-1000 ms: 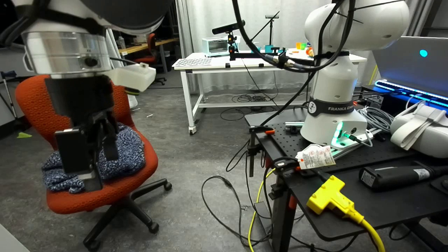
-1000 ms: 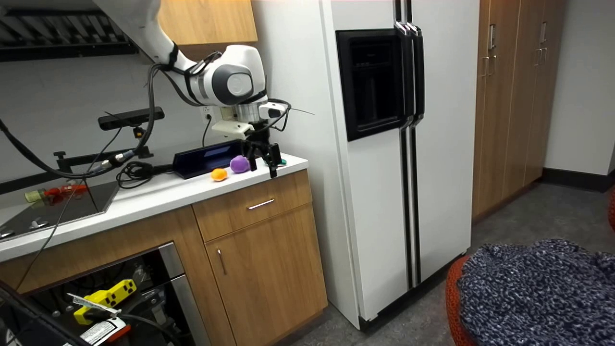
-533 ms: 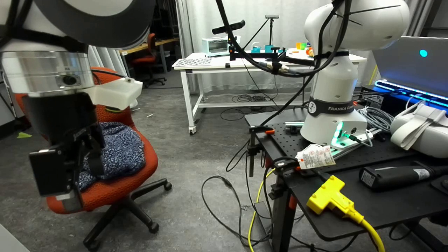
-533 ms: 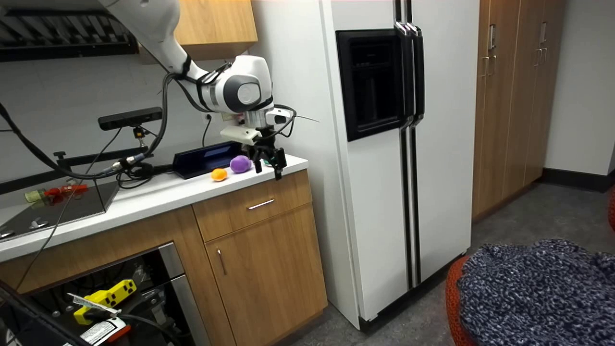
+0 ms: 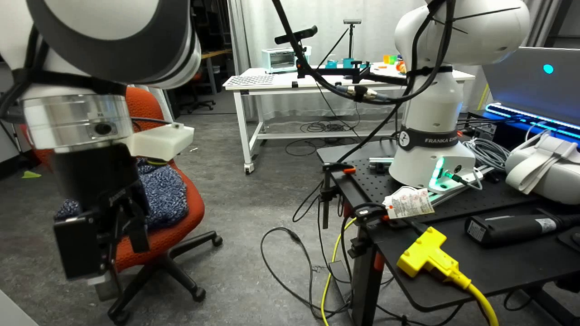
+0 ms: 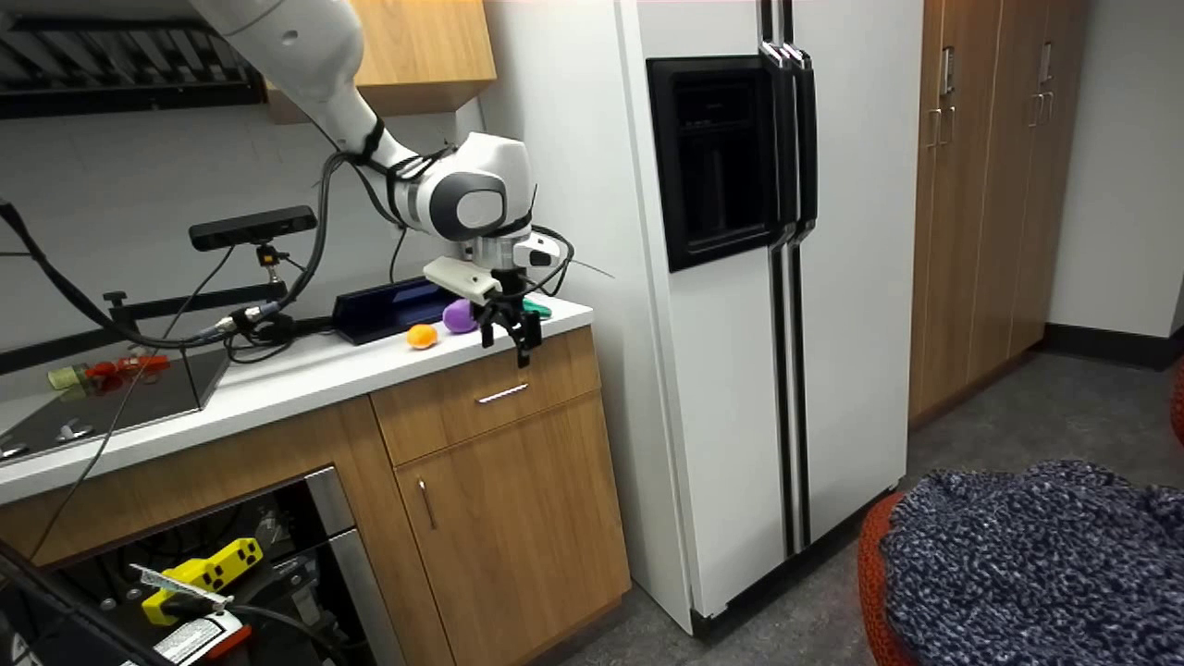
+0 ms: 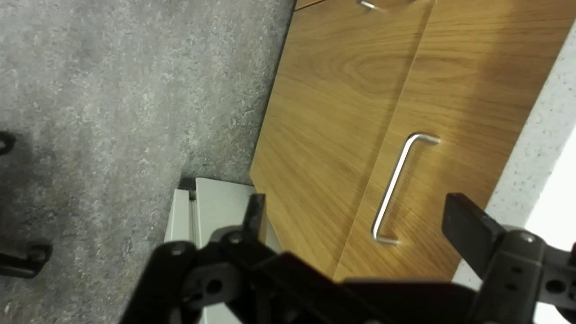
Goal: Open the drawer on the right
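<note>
Compared with half a second earlier, the hand [image 6: 506,347] has come down and shows closer to the handle [image 6: 502,393] of the drawer [image 6: 462,403] in an exterior view. The drawer is unchanged: its wooden front appears flush, directly beneath the white table [image 6: 314,370] and directly above a cabinet door [image 6: 527,518]. The hand shows against the drawer's upper edge, its fingers [image 7: 470,229] spread wide. In the wrist view the handle appears between them, touched by neither.

Surroundings: a refrigerator [image 6: 717,351] stands just beside the drawer, to its right as seen in an exterior view. On the table, above the drawer, lie an orange object [image 6: 422,337], a purple object [image 6: 458,316] and, toward the drawer's right end, a green item [image 6: 536,310]. The hand partly hides the last two. A dark blue tray [image 6: 393,312] lies farther back, above the drawer's left end. A red chair [image 5: 192,213] with a speckled cloth [image 6: 1041,564] on it stands well apart from the drawer.
</note>
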